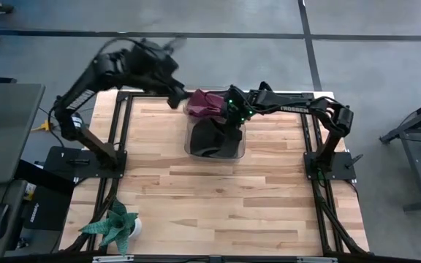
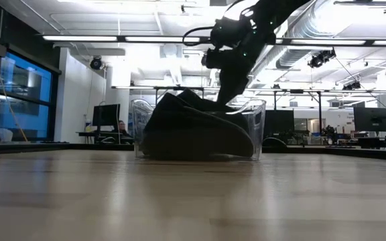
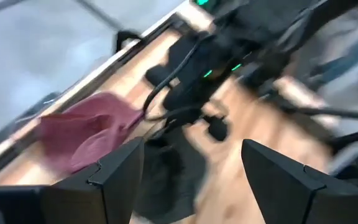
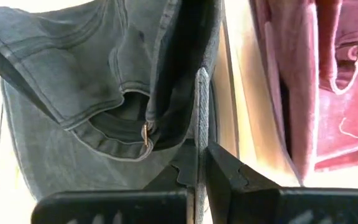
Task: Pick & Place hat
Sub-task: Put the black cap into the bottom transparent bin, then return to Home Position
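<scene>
Starting at the near left corner of the wooden surface (image 1: 218, 197), a small green plant (image 1: 112, 225) stands in a white pot, partly cut off by the frame rail. The left gripper (image 1: 172, 93) hangs over the far edge, blurred in the high view; the left wrist view shows its jaws spread wide with nothing between them. Just beside it, a maroon hat (image 1: 205, 102) lies at the far rim of the clear bin (image 1: 191, 139), touching it; whether the hat rests inside or over the rim cannot be told. In the bin sits a dark grey hat (image 1: 212, 137), which fills most of it and hides the bin floor. The right gripper (image 1: 232, 124) reaches down into the bin, and its jaws are pressed together on a fold of the dark grey hat, as the right wrist view shows. In the low view the bin wall distorts the hat, and the maroon one is hidden behind it.
</scene>
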You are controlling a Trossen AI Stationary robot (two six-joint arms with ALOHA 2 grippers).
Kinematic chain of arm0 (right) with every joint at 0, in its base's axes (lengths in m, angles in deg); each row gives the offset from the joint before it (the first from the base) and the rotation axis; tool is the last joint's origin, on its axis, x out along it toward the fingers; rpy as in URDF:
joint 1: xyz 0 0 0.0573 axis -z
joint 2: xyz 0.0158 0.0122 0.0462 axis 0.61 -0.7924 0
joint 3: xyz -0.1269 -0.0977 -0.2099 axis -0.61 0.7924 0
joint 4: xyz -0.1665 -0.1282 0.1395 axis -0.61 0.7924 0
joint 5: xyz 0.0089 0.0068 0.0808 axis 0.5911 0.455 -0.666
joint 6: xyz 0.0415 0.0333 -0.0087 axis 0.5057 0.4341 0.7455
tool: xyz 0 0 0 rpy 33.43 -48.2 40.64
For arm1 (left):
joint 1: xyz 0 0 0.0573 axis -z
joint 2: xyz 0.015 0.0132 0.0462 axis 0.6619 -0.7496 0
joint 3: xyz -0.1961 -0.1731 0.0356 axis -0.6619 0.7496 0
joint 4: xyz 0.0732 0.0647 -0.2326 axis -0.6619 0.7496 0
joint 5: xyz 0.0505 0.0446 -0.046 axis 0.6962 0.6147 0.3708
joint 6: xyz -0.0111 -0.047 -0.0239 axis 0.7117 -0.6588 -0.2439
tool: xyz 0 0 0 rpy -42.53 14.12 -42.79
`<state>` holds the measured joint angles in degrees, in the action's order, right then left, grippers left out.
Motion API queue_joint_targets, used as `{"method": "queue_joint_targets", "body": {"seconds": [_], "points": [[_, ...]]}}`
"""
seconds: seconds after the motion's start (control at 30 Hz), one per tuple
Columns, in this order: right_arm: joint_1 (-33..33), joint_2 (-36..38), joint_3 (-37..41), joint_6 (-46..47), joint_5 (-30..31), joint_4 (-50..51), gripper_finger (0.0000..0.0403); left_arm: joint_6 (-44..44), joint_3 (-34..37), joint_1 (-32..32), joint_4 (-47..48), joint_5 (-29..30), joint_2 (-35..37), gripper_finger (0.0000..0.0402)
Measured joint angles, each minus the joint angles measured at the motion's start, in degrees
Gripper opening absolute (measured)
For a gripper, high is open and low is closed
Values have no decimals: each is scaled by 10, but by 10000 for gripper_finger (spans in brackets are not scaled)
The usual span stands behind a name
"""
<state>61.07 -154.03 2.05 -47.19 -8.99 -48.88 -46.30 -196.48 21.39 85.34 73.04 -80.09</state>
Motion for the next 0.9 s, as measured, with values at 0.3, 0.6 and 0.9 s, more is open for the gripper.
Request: {"method": "queue_joint_targets", "body": {"seconds": [0.3,0.6,0.9], "points": [[-6,-2,0,24,42,-4,73,-4,0,-104,-29,-186,17,262],[-32,31,0,54,73,-1,162,3,1,-156,-21,-264,28,262],[-74,155,0,121,80,44,215,31,1,-156,6,-261,62,237]]}}
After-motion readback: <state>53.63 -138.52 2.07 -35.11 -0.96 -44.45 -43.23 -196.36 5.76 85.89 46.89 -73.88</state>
